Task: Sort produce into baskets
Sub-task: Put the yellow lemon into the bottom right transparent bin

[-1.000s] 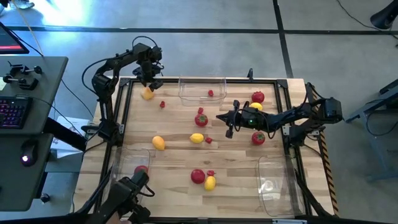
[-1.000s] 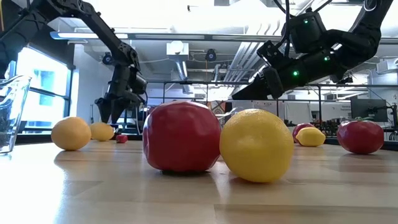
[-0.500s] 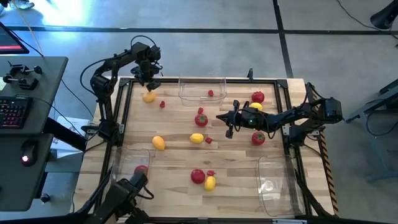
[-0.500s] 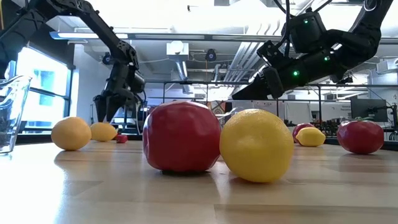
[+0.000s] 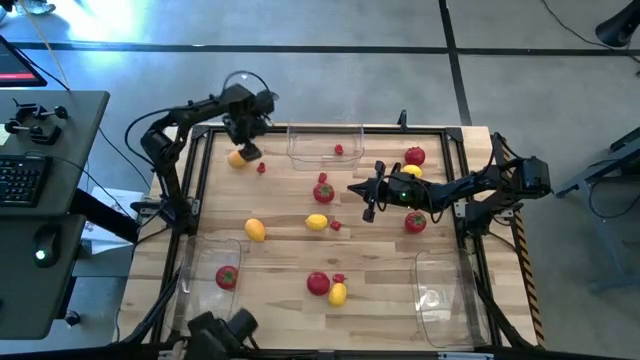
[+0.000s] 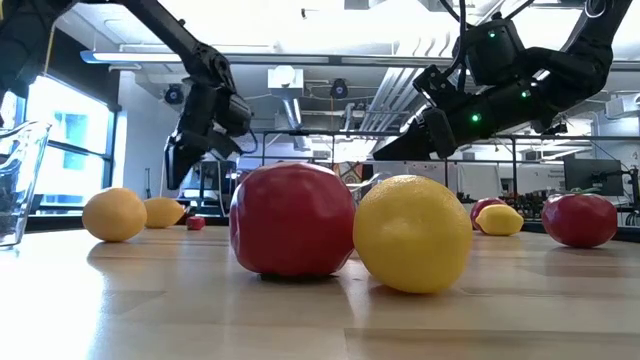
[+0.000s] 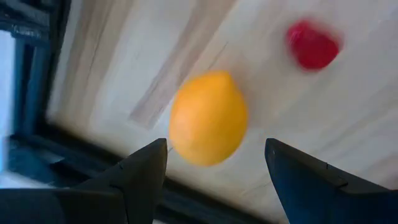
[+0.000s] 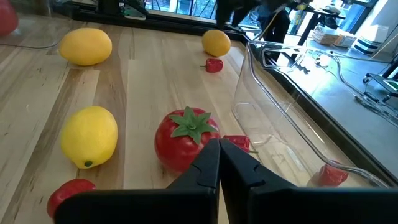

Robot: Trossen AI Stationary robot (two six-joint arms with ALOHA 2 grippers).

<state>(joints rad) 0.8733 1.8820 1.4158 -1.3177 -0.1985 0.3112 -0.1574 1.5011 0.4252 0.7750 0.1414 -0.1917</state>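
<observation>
My left gripper (image 5: 249, 150) is open and hangs above an orange lemon (image 5: 237, 157) that lies on the table's far left; in the left wrist view the lemon (image 7: 208, 118) shows between the spread fingers (image 7: 216, 144), untouched. A red berry (image 5: 261, 168) lies beside it. My right gripper (image 5: 368, 197) is shut and empty, held above the table's middle near a tomato (image 5: 323, 192), which shows just ahead of its fingers (image 8: 185, 138). Three clear baskets stand at the far edge (image 5: 300, 152), the near left (image 5: 200, 262) and the near right (image 5: 440, 295).
The far basket holds a berry (image 5: 339, 150), the near-left one a tomato (image 5: 226, 277). Loose on the table: tomatoes (image 5: 414, 156), (image 5: 415, 222), (image 5: 318, 283), yellow lemons (image 5: 316, 222), (image 5: 338, 293), (image 5: 411, 171), an orange lemon (image 5: 255, 230). A black frame (image 5: 470, 200) rims the table.
My left gripper has risen from just over the orange lemon and has tipped and swung a little toward the table's right; it stays open. The lemon stays on the table. My right arm has kept still.
</observation>
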